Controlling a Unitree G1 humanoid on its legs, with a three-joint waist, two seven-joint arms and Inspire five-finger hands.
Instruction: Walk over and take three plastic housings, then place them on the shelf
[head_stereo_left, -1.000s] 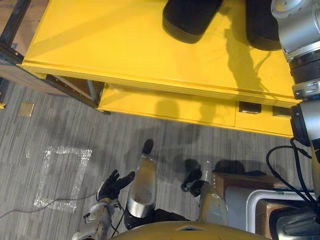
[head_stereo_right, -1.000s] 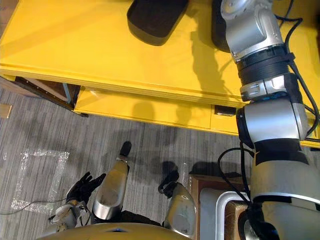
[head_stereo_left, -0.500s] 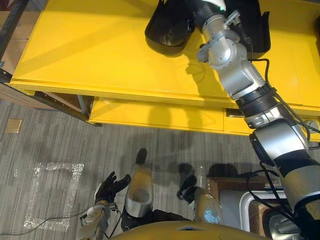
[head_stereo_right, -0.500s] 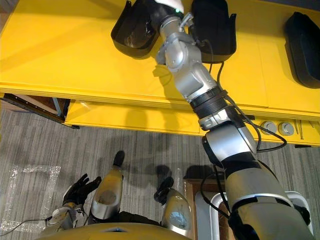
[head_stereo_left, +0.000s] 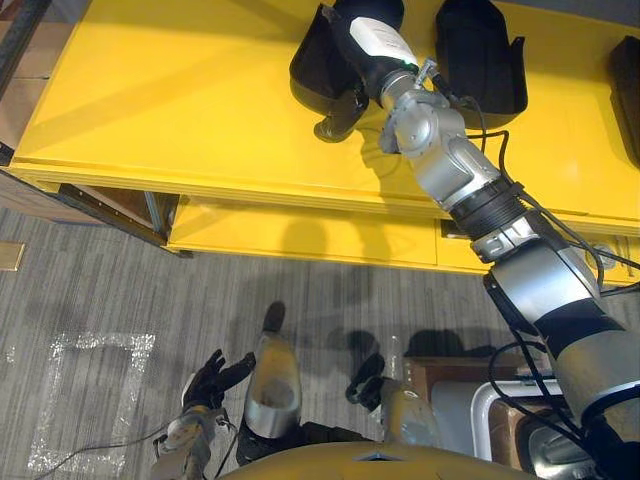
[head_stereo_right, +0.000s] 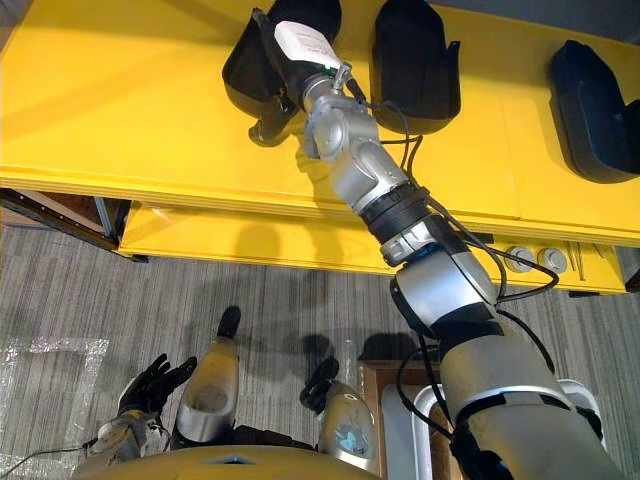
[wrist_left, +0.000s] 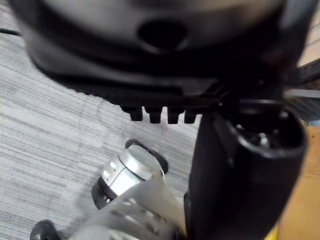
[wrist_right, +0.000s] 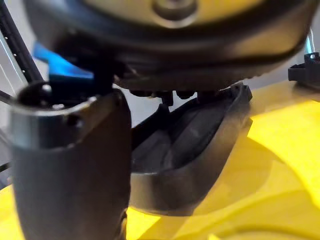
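Note:
Three black plastic housings lie on the yellow table (head_stereo_right: 130, 110): a left one (head_stereo_right: 245, 65), a middle one (head_stereo_right: 412, 62) and a right one (head_stereo_right: 590, 100). My right hand (head_stereo_right: 290, 55) reaches over the left housing (head_stereo_left: 312, 62), its fingers straight above the hollow and its thumb (head_stereo_left: 335, 122) spread beside the rim near the tabletop. The right wrist view shows the same housing (wrist_right: 190, 150) just past the thumb (wrist_right: 70, 165). The hand does not grip it. My left hand (head_stereo_left: 207, 378) hangs low over the floor, open and holding nothing.
The table's front edge (head_stereo_left: 250, 180) runs across the view, with a lower yellow ledge (head_stereo_left: 300, 230) under it. A dark frame (head_stereo_left: 90, 200) stands at the left. A tape square (head_stereo_left: 90, 400) marks the carpet. A brown box with a white bin (head_stereo_left: 480, 400) sits at the lower right.
The camera has shifted, bringing all three housings into view. My right arm has stretched out across the table and its hand now sits at the left housing. The left hand hangs as before.

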